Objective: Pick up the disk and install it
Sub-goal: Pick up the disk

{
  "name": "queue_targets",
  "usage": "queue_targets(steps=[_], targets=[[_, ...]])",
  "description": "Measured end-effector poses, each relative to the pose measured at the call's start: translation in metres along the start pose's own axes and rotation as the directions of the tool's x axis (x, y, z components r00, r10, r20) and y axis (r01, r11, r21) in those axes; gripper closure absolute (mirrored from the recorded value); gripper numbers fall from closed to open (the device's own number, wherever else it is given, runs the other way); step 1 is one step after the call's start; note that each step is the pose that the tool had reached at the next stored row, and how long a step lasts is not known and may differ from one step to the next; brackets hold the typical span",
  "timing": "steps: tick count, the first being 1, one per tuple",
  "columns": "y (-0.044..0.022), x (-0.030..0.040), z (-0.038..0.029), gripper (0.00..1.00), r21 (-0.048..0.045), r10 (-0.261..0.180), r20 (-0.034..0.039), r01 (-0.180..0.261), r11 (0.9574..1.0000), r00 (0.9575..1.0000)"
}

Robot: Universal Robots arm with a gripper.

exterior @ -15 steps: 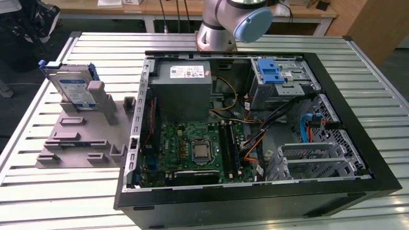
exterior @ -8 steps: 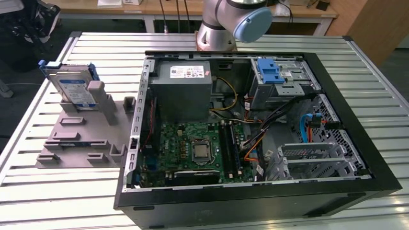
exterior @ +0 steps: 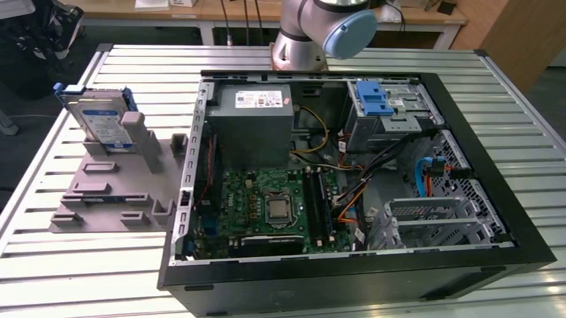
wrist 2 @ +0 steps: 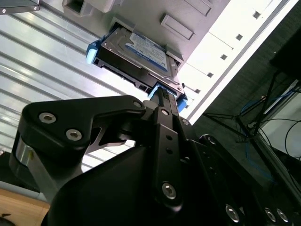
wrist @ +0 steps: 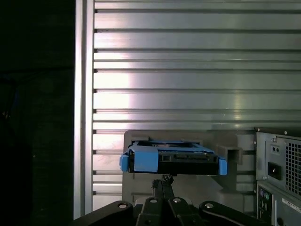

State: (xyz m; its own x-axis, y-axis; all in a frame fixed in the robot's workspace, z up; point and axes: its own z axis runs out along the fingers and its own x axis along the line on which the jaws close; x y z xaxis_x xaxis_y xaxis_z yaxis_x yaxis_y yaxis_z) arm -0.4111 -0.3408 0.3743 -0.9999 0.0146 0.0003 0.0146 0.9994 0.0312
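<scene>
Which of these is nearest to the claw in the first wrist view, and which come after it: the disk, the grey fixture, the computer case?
1. The disk: it stands upright in the fixture, straight ahead of the claw.
2. The grey fixture: it lies under and behind the disk.
3. The computer case: it stands beside the fixture, off to one side of the claw.

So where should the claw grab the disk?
Probably by its blue-framed top edge, pinching the two flat faces and coming straight down from above. The disk stands on edge in the grey fixture, with a post against its lower part, so the top is the part left free.
</scene>
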Motion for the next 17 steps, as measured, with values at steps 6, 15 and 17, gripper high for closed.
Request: queue_targets(steps=[6, 15, 17], targets=[[0.0, 0.0, 0.0, 0.89, 0.0, 0.0, 0.0, 0.0, 1.0, 1.0], [0.0, 0.0, 0.0, 0.89, 0.0, -0.032, -0.001, 0.032, 0.9995, 0.9995], [0.0, 0.0, 0.0, 0.89, -0.0001, -0.043, -0.0013, 0.043, 0.9991, 0.9991]])
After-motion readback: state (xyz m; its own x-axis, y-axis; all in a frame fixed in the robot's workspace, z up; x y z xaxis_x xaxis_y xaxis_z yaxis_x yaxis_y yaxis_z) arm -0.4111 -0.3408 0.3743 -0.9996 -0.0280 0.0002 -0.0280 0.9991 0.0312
